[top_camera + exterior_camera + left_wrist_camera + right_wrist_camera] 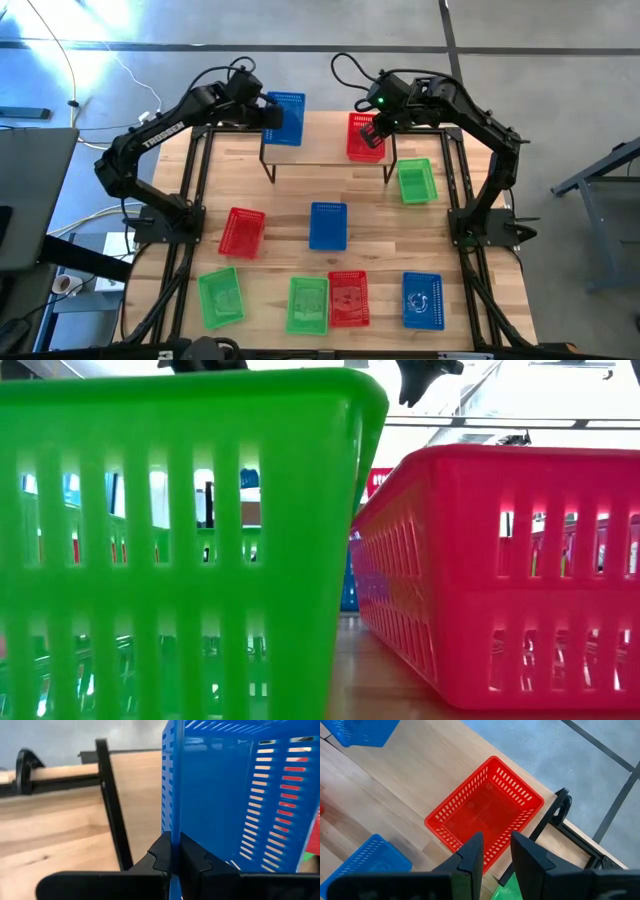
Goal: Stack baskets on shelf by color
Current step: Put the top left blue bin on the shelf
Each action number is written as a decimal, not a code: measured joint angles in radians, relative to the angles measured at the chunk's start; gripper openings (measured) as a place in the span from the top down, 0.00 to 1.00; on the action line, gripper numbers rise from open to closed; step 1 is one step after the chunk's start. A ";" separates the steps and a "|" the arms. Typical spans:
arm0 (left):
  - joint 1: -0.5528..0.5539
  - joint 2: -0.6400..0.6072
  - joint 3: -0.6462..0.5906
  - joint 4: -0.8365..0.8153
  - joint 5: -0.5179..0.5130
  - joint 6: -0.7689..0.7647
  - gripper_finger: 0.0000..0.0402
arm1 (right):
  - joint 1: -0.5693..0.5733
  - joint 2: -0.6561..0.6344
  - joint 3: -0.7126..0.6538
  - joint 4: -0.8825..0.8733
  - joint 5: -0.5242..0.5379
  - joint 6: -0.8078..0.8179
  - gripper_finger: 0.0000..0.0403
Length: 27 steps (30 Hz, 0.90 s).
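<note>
The shelf stands at the table's far edge. My left gripper is shut on a blue basket over the shelf's left end. A red basket sits with its floor on the shelf's right end. My right gripper is part open well above it, and the basket's right long wall shows in the gap between the fingers. They do not touch it. Seven more baskets lie on the tabletop. My left gripper pinches the blue basket's side wall at its rim, one finger inside the basket and one finger outside. It comes down at a tilt from the table's left side. Whether the basket rests on the shelf or hangs clear, I cannot tell.
On the tabletop: a green basket by the shelf's right leg, a red and a blue in the middle. Along the near edge: two green, a red, a blue. The shelf's middle is bare.
</note>
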 joint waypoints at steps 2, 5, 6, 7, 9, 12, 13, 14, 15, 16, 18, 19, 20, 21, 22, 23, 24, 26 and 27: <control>0.000 0.006 0.000 -0.008 -0.002 -0.009 0.99 | 0.000 0.000 0.000 0.000 0.000 0.000 0.78; 0.000 0.004 0.000 -0.010 0.002 -0.029 0.99 | 0.000 0.000 0.000 0.000 -0.001 0.000 0.78; 0.000 0.005 0.000 -0.011 0.007 -0.031 0.99 | 0.000 0.000 0.000 0.000 -0.004 0.000 0.78; 0.000 0.005 0.000 -0.016 0.009 -0.031 0.99 | 0.000 0.000 0.000 0.000 -0.004 0.000 0.78; 0.000 0.005 0.000 -0.043 0.005 -0.042 0.99 | 0.000 0.000 0.000 0.000 -0.004 0.000 0.78; 0.000 0.008 0.000 -0.077 0.006 -0.053 0.99 | 0.000 0.000 0.000 0.000 -0.004 0.000 0.78; 0.000 0.010 0.000 -0.078 0.014 -0.054 0.99 | 0.000 0.000 0.000 0.000 -0.004 0.000 0.78; 0.000 0.013 0.000 -0.080 0.024 -0.060 0.99 | 0.000 0.000 0.000 0.000 -0.004 0.000 0.78; 0.000 0.017 0.000 -0.081 0.032 -0.062 0.99 | 0.000 0.000 0.000 0.000 -0.004 0.000 0.78; 0.000 0.022 0.000 -0.081 0.039 -0.062 0.99 | 0.000 0.000 0.000 0.000 -0.004 0.000 0.78; 0.000 0.037 0.000 -0.082 0.053 -0.064 0.99 | 0.000 0.000 0.000 0.000 -0.004 0.000 0.78; -0.002 0.044 0.000 -0.082 0.057 -0.065 0.99 | 0.000 0.000 0.000 0.000 -0.004 0.000 0.78; -0.002 0.052 0.000 -0.085 0.058 -0.068 0.99 | 0.000 0.000 0.000 0.000 -0.004 0.000 0.78; -0.002 0.057 0.000 -0.086 0.058 -0.069 0.99 | 0.000 0.000 0.000 -0.001 -0.005 0.000 0.78; -0.002 0.060 0.000 -0.086 0.058 -0.069 0.99 | 0.000 0.000 0.000 -0.001 -0.006 0.000 0.78; -0.002 0.062 0.000 -0.085 0.057 -0.069 0.99 | 0.000 0.000 0.000 -0.001 -0.005 0.000 0.78; -0.002 0.062 0.000 -0.085 0.057 -0.069 0.99 | 0.000 0.000 0.000 -0.001 -0.006 0.000 0.78; -0.002 0.062 0.000 -0.085 0.053 -0.072 0.99 | 0.000 0.000 0.000 -0.001 -0.007 0.000 0.78; -0.002 0.062 0.000 -0.085 0.050 -0.074 0.99 | 0.000 0.000 0.000 -0.001 -0.007 0.000 0.78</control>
